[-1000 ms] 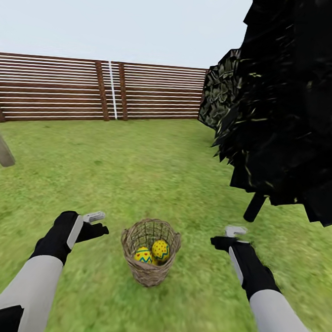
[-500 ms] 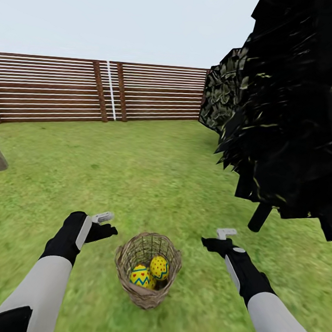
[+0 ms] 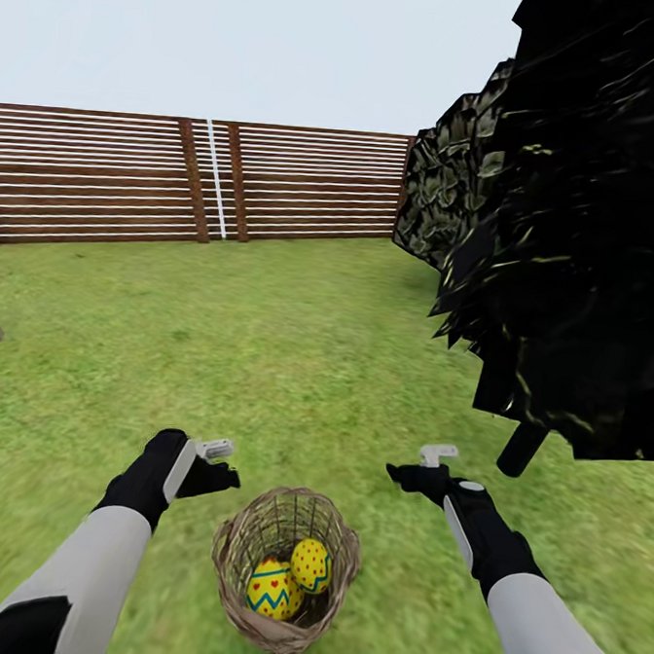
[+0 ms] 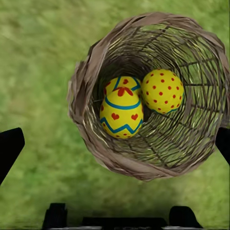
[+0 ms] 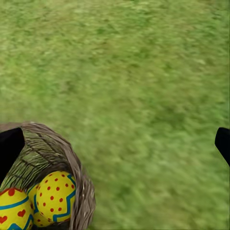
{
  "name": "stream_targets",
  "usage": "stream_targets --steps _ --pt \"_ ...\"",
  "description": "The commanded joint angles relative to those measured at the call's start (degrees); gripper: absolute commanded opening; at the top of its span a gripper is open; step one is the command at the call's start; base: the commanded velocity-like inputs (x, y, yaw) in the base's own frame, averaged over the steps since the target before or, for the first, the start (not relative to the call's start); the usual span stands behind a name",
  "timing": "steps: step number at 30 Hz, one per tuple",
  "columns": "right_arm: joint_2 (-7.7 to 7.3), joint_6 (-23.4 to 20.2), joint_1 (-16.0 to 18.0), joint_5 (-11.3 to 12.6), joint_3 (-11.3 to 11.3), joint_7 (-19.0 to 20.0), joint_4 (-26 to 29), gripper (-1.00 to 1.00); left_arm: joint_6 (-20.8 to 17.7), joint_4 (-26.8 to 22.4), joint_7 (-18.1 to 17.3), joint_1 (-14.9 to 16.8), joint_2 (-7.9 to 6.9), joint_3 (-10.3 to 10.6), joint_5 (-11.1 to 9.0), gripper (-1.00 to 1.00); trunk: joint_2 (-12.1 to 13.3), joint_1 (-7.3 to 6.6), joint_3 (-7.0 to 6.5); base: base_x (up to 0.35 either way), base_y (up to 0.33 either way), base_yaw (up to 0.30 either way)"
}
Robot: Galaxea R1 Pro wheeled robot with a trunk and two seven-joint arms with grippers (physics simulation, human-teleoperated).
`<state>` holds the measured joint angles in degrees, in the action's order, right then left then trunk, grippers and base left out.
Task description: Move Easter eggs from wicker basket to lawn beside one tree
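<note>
1. The left gripper (image 3: 222, 463) hangs in the air with its two fingers set wide apart and nothing between them; in the left wrist view their dark tips (image 4: 10, 146) stand at either edge, with the basket's mouth in the gap between them.
2. The right gripper (image 3: 424, 467) is spread just as wide and empty, above bare grass beside the basket's rim.
3. The wicker basket (image 3: 234, 545) stands upright on the lawn (image 3: 296, 354), between the two grippers and nearer the robot than both.
4. All three Easter eggs lie inside it, touching one another: a zigzag-banded egg (image 4: 121, 116) with red hearts on top, a second banded egg (image 4: 123, 83) half hidden under it, and the red-dotted egg (image 4: 162, 91) just beside them against the basket wall.
5. A black cone-shaped tree (image 3: 587, 238) on a thin dark stem (image 3: 521, 450) rises at the robot's right, near the right gripper.
6. A brown slat fence (image 3: 113, 175) closes the far edge of the lawn.
</note>
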<state>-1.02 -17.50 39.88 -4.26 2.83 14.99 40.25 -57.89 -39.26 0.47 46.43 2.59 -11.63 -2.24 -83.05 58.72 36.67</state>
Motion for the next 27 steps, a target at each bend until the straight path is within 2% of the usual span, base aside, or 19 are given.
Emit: stream_targets --steps 1,6,8,9,11,13,16,22,27 --pt "0.05 -0.3 0.0 -0.5 0.2 0.5 0.2 1.00 -0.3 1.5 0.1 0.1 0.19 0.0 -0.2 1.00 0.0 0.01 0.05 0.055 0.000 0.000" --pt "-0.20 -1.1 0.0 0.3 0.9 0.6 1.8 1.00 -0.3 4.1 0.1 0.1 0.32 2.2 -0.2 1.00 0.0 0.01 0.05 0.014 0.000 0.000" --pt "-0.74 -3.3 0.0 4.0 3.1 2.3 2.7 1.00 -0.3 4.4 0.1 0.1 0.37 3.5 -0.2 1.00 0.0 0.01 0.05 0.002 0.000 0.000" --pt "-1.17 -4.6 0.0 5.6 3.6 3.7 2.8 1.00 -0.4 4.5 0.0 0.1 0.38 4.0 -0.2 1.00 0.0 0.01 0.05 0.000 0.000 0.000" --pt "-2.99 -8.2 0.0 9.0 4.3 9.7 3.0 1.00 -0.3 4.5 -0.1 0.1 0.48 4.8 -0.3 1.00 0.0 0.01 0.05 0.000 0.000 0.000" --pt "-3.93 -10.3 0.0 10.0 4.5 14.1 3.0 1.00 -0.3 4.5 -0.2 0.1 0.54 5.0 -0.5 1.00 0.0 0.01 0.05 0.000 0.000 0.000" --pt "-4.32 -11.5 0.0 10.5 4.6 16.7 3.0 1.00 -0.2 4.5 -0.2 0.1 0.51 5.1 -0.6 1.00 0.0 0.01 0.05 0.000 0.000 0.000" --pt "-4.36 -11.9 0.0 10.5 4.9 18.0 3.0 1.00 -0.1 3.9 -0.2 0.1 0.49 5.1 -0.5 1.00 0.0 0.01 0.05 0.000 0.000 0.000" --pt "-4.34 -11.9 0.0 10.5 5.1 20.7 3.0 1.00 0.2 3.4 -0.1 0.1 0.11 5.1 -0.2 1.00 -2.0 1.11 0.95 0.000 0.000 0.000"
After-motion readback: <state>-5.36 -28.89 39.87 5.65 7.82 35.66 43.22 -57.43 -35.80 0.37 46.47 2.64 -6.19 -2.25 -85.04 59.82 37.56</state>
